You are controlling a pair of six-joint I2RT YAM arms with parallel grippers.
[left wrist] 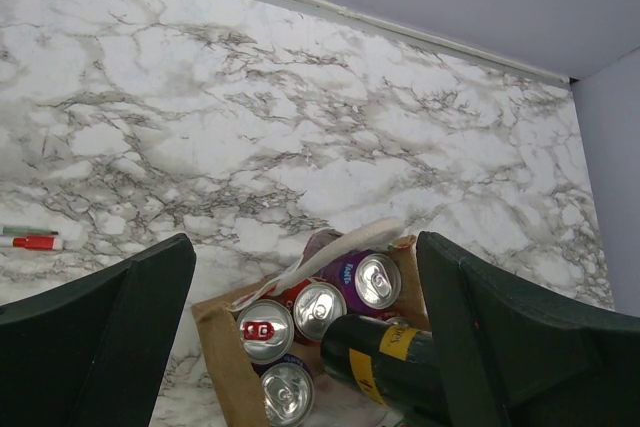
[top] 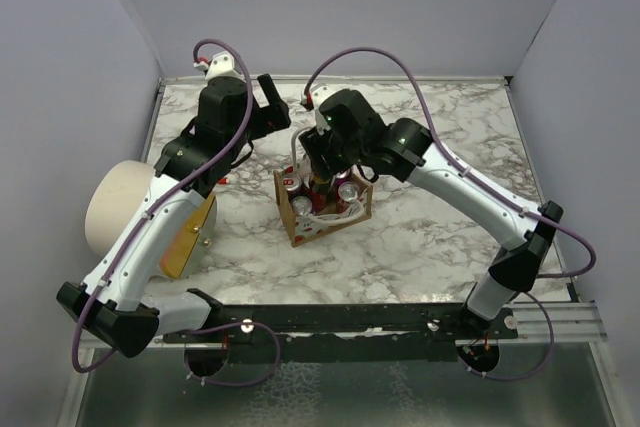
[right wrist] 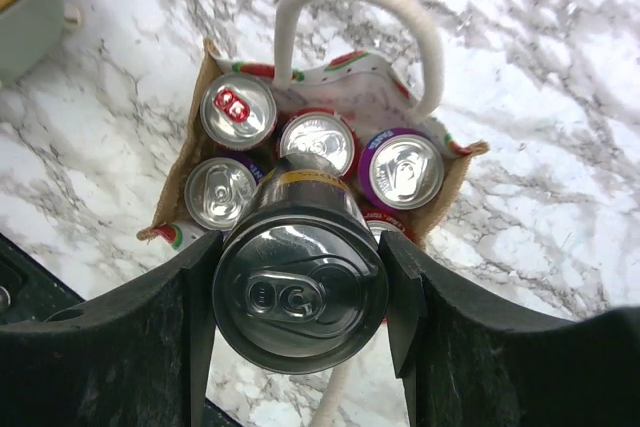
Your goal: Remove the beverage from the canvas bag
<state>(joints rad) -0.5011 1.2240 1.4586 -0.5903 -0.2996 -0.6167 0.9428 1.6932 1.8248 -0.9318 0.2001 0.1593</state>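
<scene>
Over the canvas bag [top: 308, 229] on the marble worktop [top: 440, 127], our right fingers [right wrist: 120, 347] clamp both sides of a dark can [right wrist: 300, 292], which sits higher than the other cans [right wrist: 405, 169] inside. Our left fingers [left wrist: 100, 337] hang spread wide near the bag, grasping nothing.

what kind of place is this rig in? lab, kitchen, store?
Probably a robot test cell, not a real kitchen: plain grey walls box in a marble-print table, left arm and right arm bolted to a rail, one staged canvas bag of cans.
</scene>
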